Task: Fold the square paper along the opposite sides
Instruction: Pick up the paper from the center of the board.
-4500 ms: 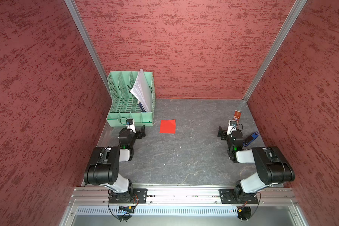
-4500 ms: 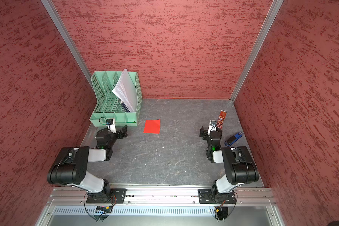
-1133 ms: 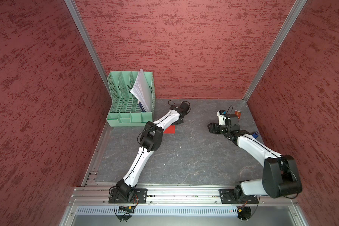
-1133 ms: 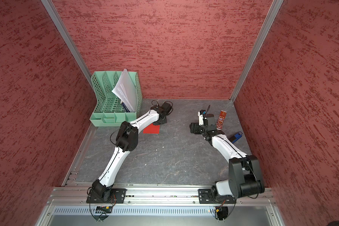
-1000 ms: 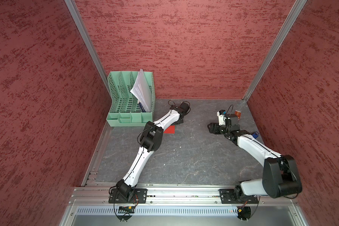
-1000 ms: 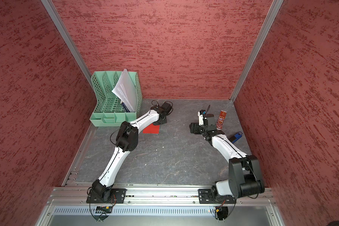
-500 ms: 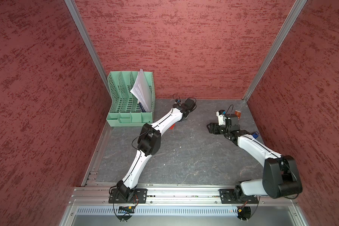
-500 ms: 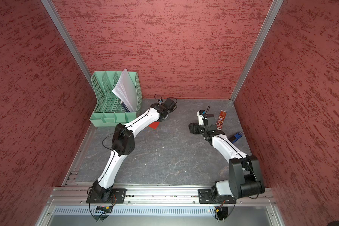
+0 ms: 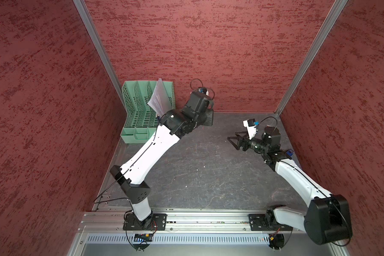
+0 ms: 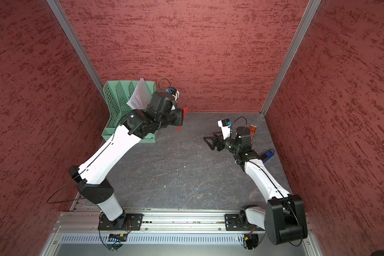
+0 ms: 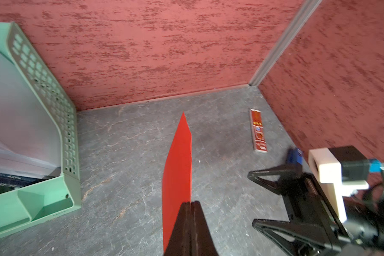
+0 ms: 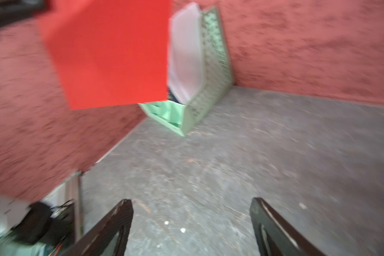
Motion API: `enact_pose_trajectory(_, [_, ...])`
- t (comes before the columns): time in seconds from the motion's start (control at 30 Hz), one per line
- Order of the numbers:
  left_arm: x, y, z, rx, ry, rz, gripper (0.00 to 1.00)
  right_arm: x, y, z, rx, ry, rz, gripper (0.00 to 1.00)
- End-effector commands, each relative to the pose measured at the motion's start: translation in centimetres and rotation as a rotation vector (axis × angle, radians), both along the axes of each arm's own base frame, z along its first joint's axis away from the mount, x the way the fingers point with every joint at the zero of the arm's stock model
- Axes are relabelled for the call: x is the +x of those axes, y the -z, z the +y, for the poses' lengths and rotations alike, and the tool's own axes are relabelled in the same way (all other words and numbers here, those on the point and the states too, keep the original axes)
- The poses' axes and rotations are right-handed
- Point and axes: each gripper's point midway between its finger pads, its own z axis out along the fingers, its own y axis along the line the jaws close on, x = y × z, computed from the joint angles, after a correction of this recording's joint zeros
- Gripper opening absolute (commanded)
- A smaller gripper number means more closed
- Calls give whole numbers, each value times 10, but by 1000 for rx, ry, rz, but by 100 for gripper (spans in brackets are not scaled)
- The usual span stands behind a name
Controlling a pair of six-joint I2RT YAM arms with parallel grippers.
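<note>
While the left fingers (image 11: 185, 213) clamp the paper (image 11: 177, 168) edge-up above the surface (image 11: 124, 155), the right fingers (image 12: 116, 223) gape empty, facing its flat side from well apart.

We counted one red square paper (image 11: 177, 166), one green file rack (image 9: 140, 110), one red-brown printed card (image 11: 259, 133) and one small blue object (image 10: 269, 154). There were two grippers, the left gripper (image 11: 190, 205) and the right gripper (image 12: 191, 201). The white sheets (image 9: 159, 99) in the rack were several, but we could not count them exactly.
</note>
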Motion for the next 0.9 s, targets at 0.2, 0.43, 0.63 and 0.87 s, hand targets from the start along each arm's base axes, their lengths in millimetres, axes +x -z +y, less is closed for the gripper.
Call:
enact_pose_trajectory(0.2, [-77,-36,-16,-292,582,-63,0,-75,-78,23,109,-391,-291,88])
enact_pose_trajectory(0.43, [-108,-70,-23,-439,748,-124,0,-91,-120,25,121,-479,-382,88])
enact_pose_trajectory(0.63, [-116,-80,-30,-513,823,-127,0,-96,-141,24,103,-490,-445,88])
enact_pose_trajectory(0.87, [-119,-79,-36,-552,867,-108,0,-97,-157,24,87,-501,-485,88])
